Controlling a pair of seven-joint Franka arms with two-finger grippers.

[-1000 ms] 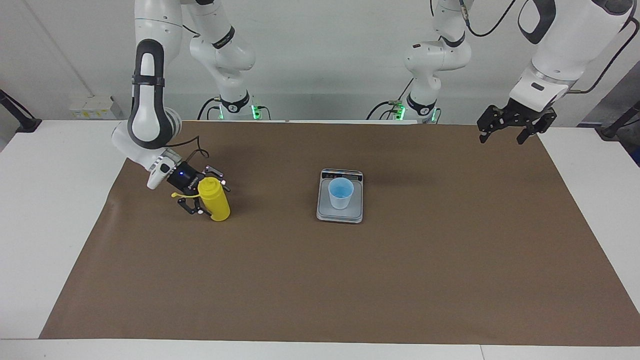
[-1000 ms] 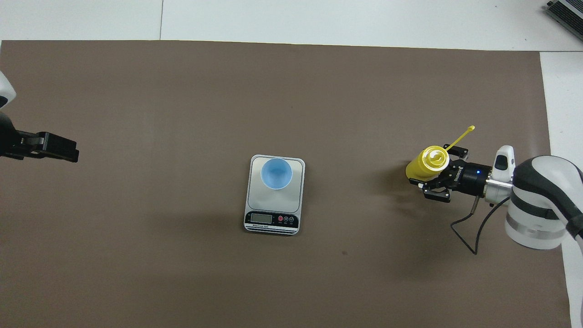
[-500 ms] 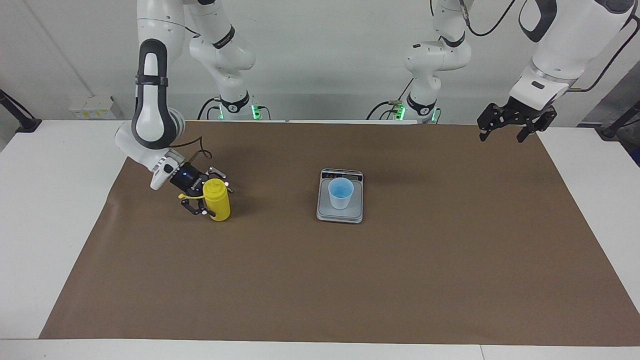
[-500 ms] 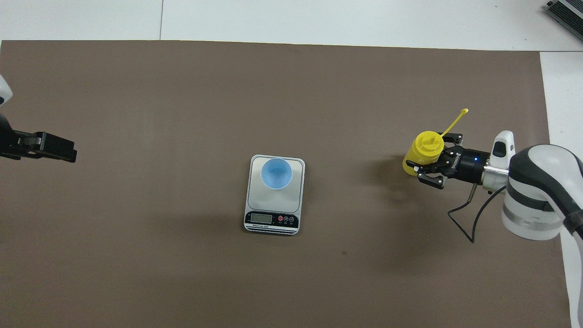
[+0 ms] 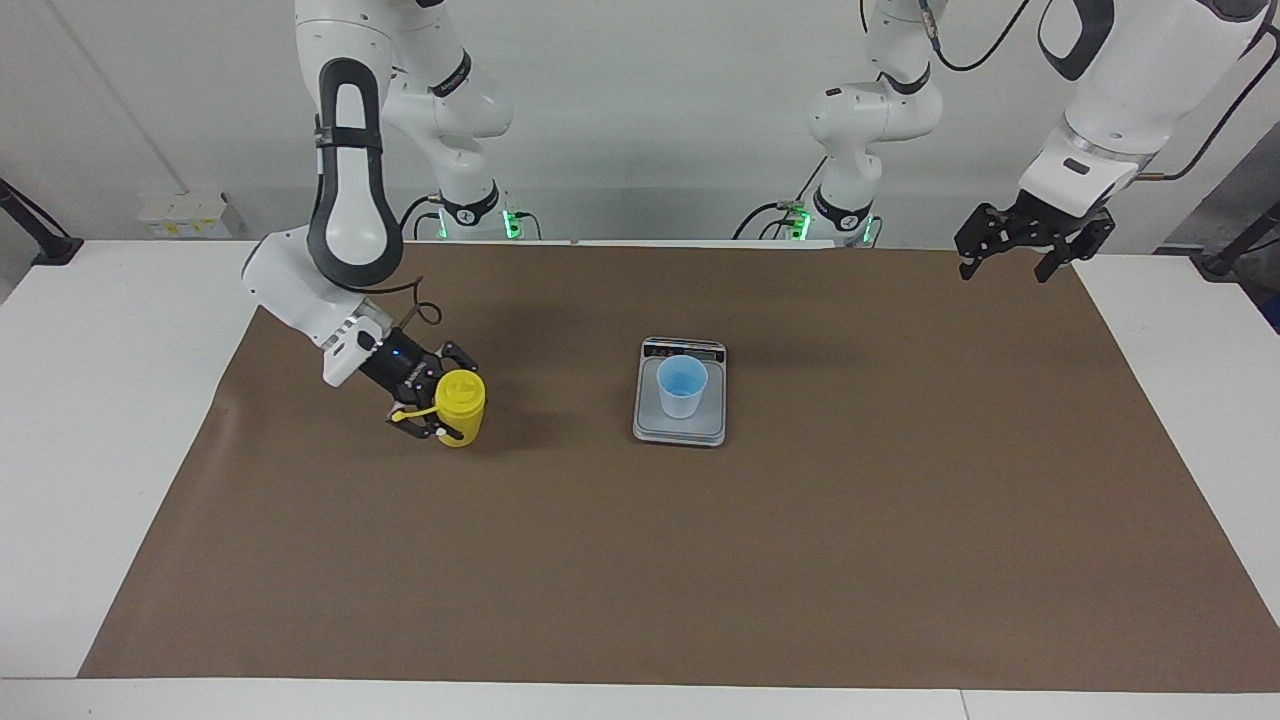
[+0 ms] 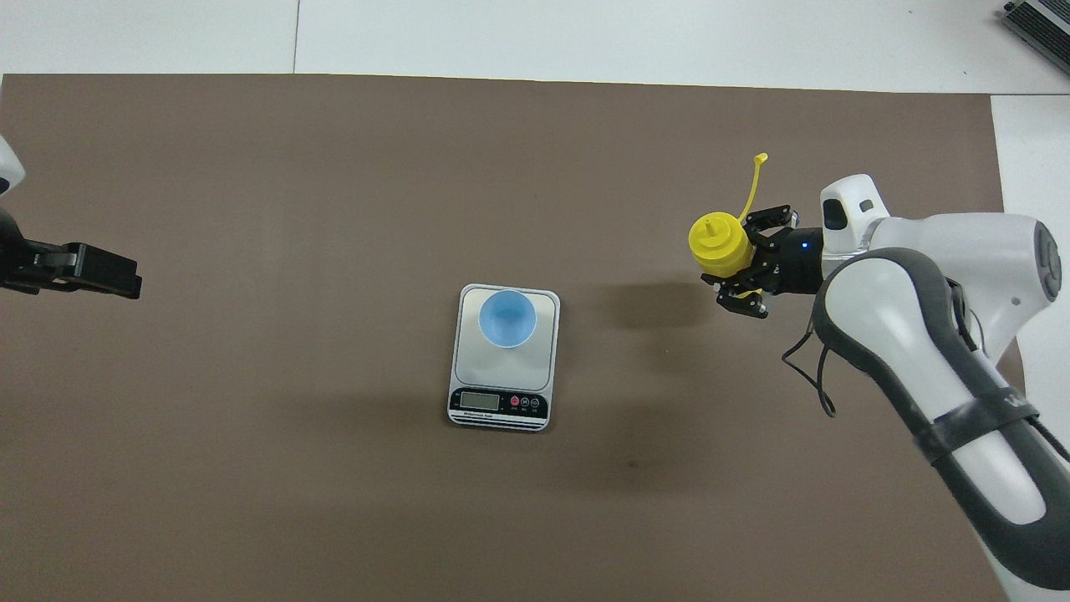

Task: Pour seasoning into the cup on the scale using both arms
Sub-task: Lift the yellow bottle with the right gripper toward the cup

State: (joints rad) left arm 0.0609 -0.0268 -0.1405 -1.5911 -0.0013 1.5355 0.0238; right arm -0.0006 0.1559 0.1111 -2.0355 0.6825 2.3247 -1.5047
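My right gripper (image 5: 441,408) (image 6: 741,269) is shut on the yellow seasoning bottle (image 5: 462,400) (image 6: 717,246). It holds the bottle off the mat, tilted, over the part of the mat toward the right arm's end. The bottle's cap (image 6: 760,157) hangs loose on its tether and the nozzle is bare. The light blue cup (image 5: 682,385) (image 6: 506,318) stands upright on the silver scale (image 5: 680,428) (image 6: 501,374) at mid-table. My left gripper (image 5: 1020,262) (image 6: 117,280) hangs open and holds nothing, raised over the mat's edge at the left arm's end.
A brown mat (image 5: 640,560) (image 6: 334,167) covers most of the white table (image 5: 100,400). The scale's display and buttons (image 6: 499,402) face the robots. A grey device (image 6: 1036,21) sits at the table's corner farthest from the robots.
My right gripper closed on the bottle, lifted it and carried it a short way toward the scale, tilting it. The left arm stayed put.
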